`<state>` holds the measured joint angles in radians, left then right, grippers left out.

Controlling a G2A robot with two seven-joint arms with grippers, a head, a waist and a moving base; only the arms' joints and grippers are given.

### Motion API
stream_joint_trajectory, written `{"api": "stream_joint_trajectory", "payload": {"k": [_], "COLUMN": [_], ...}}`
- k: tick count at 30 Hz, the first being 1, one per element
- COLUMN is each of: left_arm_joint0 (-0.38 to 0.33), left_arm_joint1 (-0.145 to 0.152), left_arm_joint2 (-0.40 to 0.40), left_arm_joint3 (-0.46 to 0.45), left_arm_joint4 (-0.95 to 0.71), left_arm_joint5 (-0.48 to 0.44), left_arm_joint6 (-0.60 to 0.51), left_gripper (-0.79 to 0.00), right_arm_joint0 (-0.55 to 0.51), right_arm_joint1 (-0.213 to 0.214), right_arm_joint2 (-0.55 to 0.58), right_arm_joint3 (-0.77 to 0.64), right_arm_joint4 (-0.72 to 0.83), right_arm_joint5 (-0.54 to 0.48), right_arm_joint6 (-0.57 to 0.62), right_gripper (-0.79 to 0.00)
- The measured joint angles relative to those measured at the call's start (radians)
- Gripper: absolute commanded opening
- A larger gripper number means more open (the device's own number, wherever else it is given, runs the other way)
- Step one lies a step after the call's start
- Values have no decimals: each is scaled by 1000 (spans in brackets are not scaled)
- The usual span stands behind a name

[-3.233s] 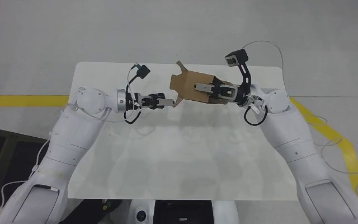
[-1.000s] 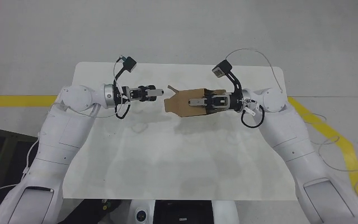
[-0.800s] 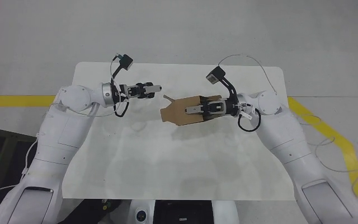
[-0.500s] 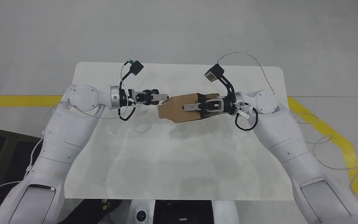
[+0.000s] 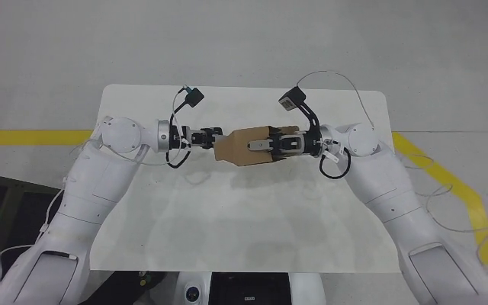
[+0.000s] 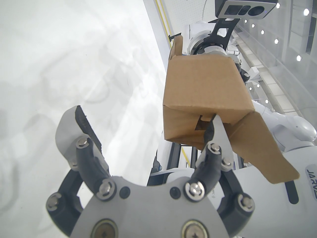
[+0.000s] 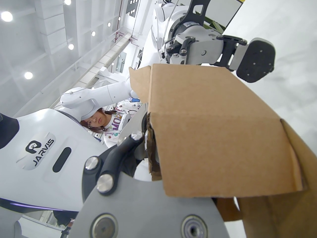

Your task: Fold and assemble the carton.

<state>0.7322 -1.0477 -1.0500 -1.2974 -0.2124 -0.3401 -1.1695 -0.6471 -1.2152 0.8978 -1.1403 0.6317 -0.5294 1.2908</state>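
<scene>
— Well, look at the left gripper (image 6: 147,118) now. It's spread wide with nothing in it, and one fingertip (image 6: 218,125) is pushed up against the open end of the carton (image 6: 205,92).

— A second ago it was a little apart from it, wasn't it?

— Yes, it had drawn back toward its own side, then it came in again. The end flap that stuck out toward it back then still sticks out, seen from above.

— And the other hand?

— The right gripper (image 5: 268,145) hasn't let go at all. It's clamped on one wall of the carton, with a finger lying along the outside. It has brought the carton in from near the far edge to about midway between the two arms. As far as I can judge, it's held clear of the table (image 5: 229,229).

— Is that end closed?

— Not to my eye. One side flap (image 6: 262,147) hangs loose just beside that fingertip, and a notch in the end shows dark behind it. I'd call that end half tucked, and the loose flap probably wants folding over next. Another flap (image 6: 176,48) stands up at the end by the right wrist, so that end looks unfinished too.
</scene>
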Motion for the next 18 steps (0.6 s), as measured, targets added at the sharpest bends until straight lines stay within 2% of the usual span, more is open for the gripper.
{"api": "stream_joint_trajectory", "payload": {"k": [18], "left_arm_joint0": [10], "left_arm_joint1": [4], "left_arm_joint2": [-11], "left_arm_joint3": [-14], "left_arm_joint4": [-16], "left_arm_joint5": [1], "left_arm_joint6": [-4], "left_gripper": [0], "right_arm_joint0": [1], "right_arm_joint1": [12], "right_arm_joint2": [31], "right_arm_joint3": [20], "right_arm_joint4": [-28], "right_arm_joint5": [-19], "right_arm_joint6": [-19], "right_gripper": [-785]}}
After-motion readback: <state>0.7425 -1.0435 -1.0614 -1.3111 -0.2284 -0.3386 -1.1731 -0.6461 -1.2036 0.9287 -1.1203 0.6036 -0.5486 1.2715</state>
